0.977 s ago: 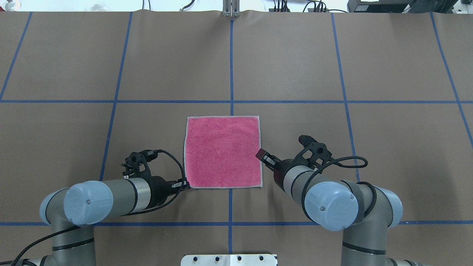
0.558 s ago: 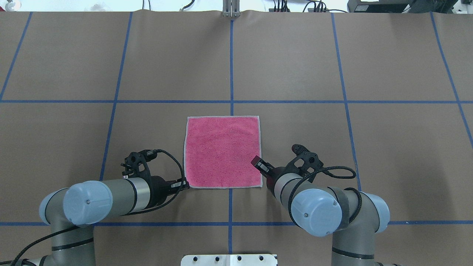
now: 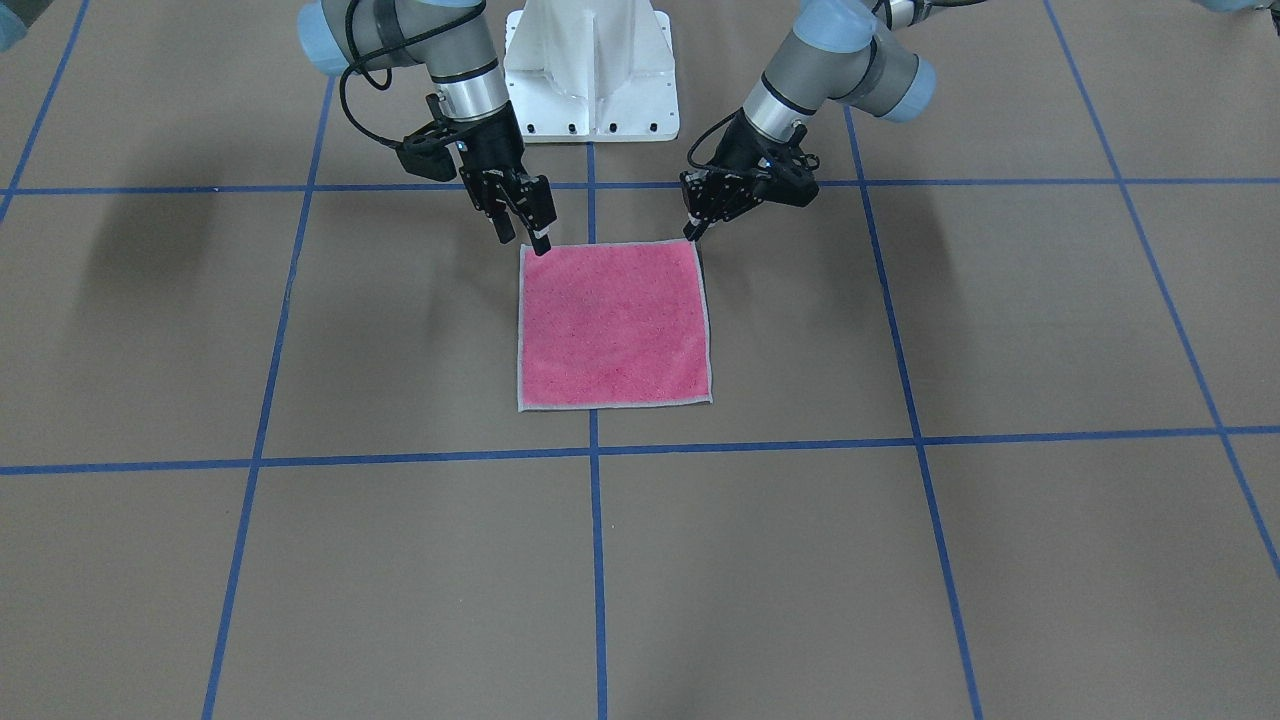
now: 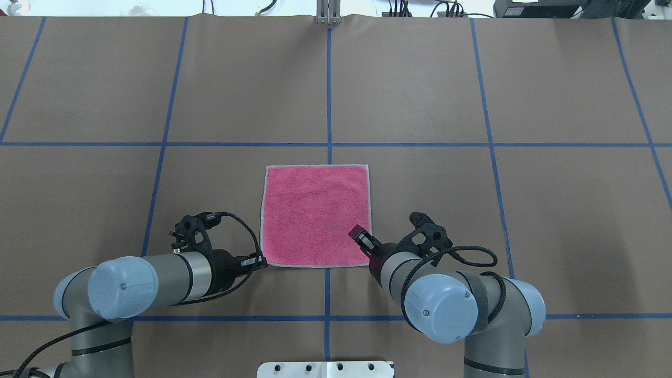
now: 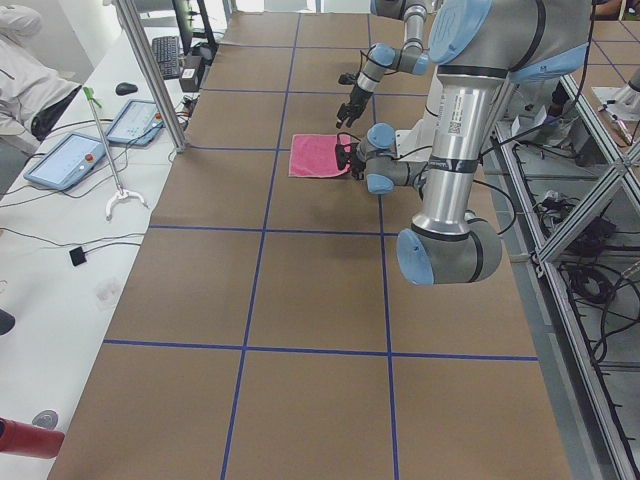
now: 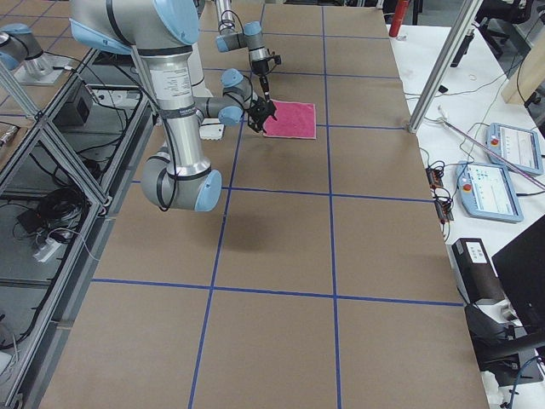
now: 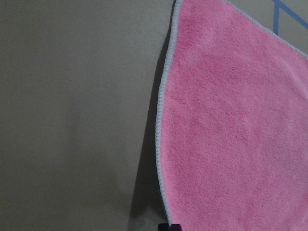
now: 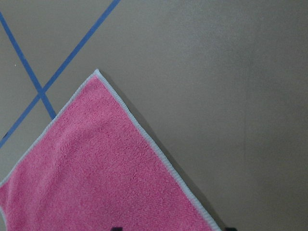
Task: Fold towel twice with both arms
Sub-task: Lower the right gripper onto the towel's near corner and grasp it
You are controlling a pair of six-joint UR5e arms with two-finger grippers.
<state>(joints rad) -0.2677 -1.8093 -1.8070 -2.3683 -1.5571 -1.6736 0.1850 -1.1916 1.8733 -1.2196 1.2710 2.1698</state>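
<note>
Soft, light, limp towel (image 4: 315, 215) flat at overhead centre; best pinched at lower corners. Right gripper (image 4: 361, 235) spread above lower-right corner; left gripper (image 4: 260, 260) beside lower-left corner, shut.

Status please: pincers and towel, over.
Right pincer open at towel corner. Left pincer at other near corner, grip unclear. Towel flat, pink up. No obstacles.

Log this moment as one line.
towel: flat, pink up, unfolded | left pincer: shut on robot-side corner | right pincer: open at other robot-side corner
</note>
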